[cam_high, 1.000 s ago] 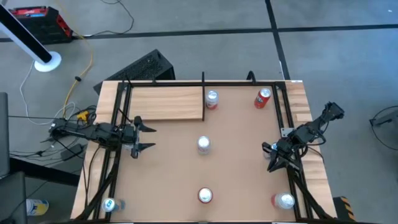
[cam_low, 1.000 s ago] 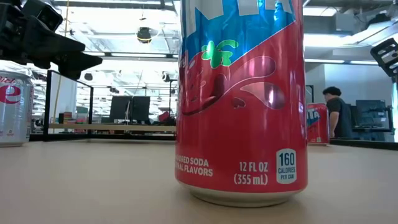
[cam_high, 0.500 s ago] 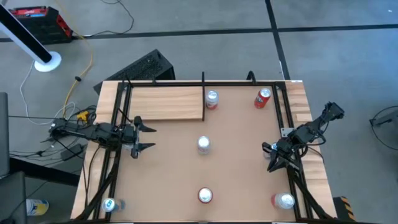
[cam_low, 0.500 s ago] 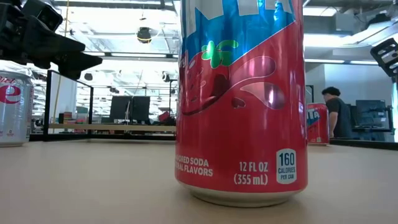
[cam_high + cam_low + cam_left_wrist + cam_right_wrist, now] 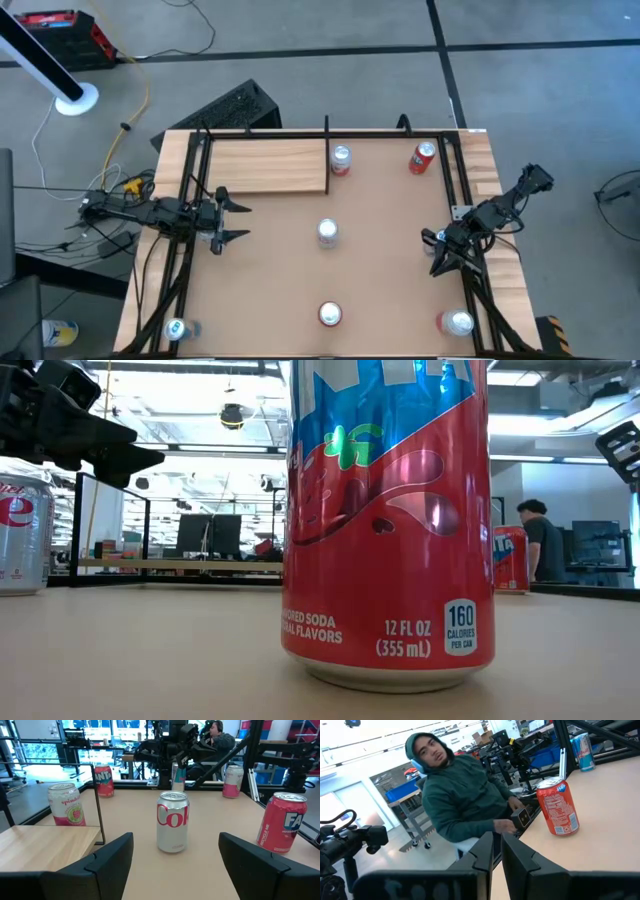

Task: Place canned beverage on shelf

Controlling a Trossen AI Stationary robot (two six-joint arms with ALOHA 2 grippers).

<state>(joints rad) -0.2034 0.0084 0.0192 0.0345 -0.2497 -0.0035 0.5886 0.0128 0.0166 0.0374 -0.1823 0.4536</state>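
Several canned beverages stand upright on the brown table. A silver can (image 5: 327, 232) with red lettering (image 5: 172, 822) is at the centre. A red can (image 5: 329, 314) stands by the near edge and fills the low view (image 5: 385, 530). A pale can (image 5: 341, 158) stands on the table just right of the shelf (image 5: 265, 165). The shelf is a pale-wood panel with black rods at the far left. My left gripper (image 5: 247, 221) hangs open at the table's left, pointing level at the centre can (image 5: 176, 836). My right gripper (image 5: 433, 247) hangs shut at the right (image 5: 496, 837).
A red can (image 5: 424, 157) stands at the far right, another can (image 5: 455, 322) at the near right, and a blue one (image 5: 176, 328) at the near left. Black frame rods (image 5: 455, 180) run along the table's sides. A person (image 5: 460, 805) sits past the table's edge.
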